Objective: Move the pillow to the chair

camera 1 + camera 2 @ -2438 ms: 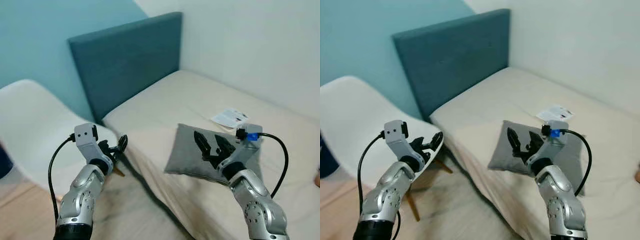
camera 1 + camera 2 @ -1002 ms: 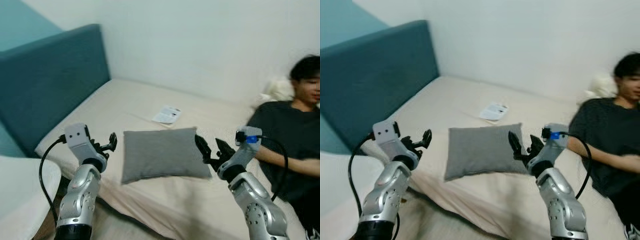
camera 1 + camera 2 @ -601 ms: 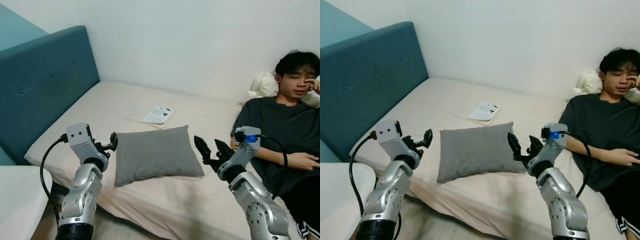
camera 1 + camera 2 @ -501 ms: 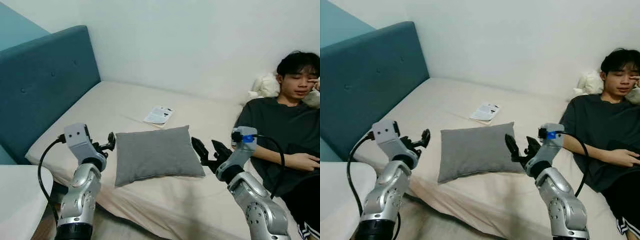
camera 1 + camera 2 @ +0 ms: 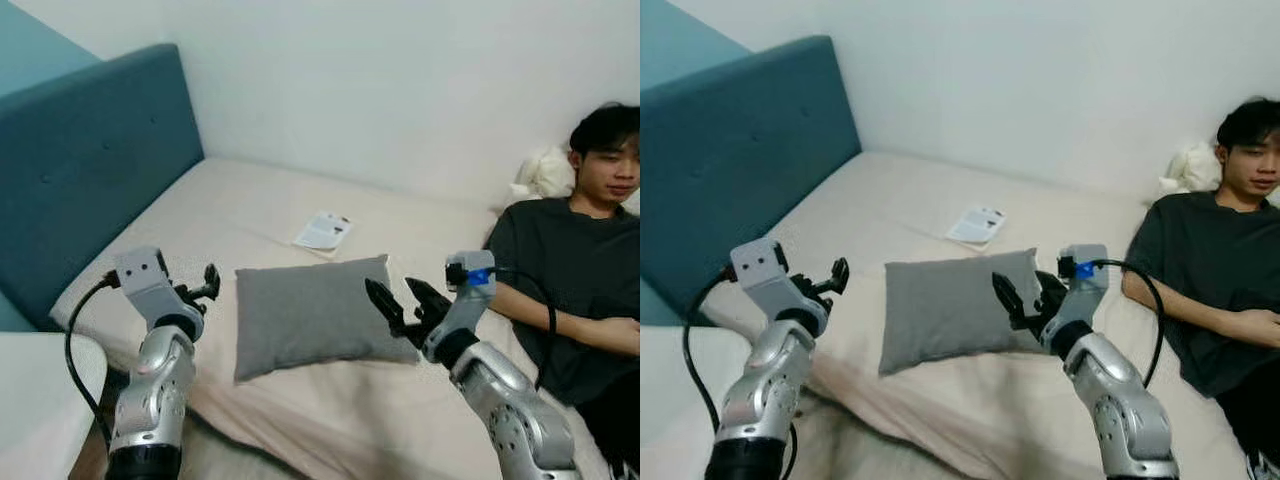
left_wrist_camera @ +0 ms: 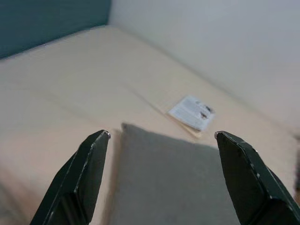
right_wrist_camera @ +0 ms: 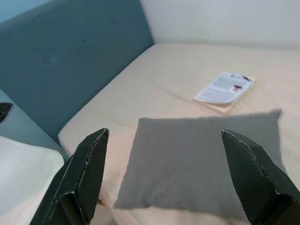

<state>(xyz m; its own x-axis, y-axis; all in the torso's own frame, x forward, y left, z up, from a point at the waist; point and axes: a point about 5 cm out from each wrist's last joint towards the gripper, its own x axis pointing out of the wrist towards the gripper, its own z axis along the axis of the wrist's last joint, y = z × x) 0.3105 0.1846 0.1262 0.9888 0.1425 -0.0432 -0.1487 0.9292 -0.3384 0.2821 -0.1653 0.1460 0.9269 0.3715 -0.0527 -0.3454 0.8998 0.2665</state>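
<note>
Beige bed (image 5: 300, 220), pillow ahead, both arms raised toward it.

Compared with half a second ago, my right gripper (image 5: 398, 305) has crept in and now overlaps the near right edge of the grey pillow (image 5: 310, 312), jaws spread wide and holding nothing; the left gripper (image 5: 205, 285) hovers just off the pillow's left edge, jaws also apart. I judge I'm closing for a two-sided grasp, with nothing lifted yet. Head views give me a person (image 5: 575, 260) lying on the bed to the right of the pillow; the right wrist view adds the teal headboard (image 7: 70, 61), a booklet (image 7: 225, 88) behind the pillow, and a white corner, probably the chair (image 7: 23, 173).
</note>
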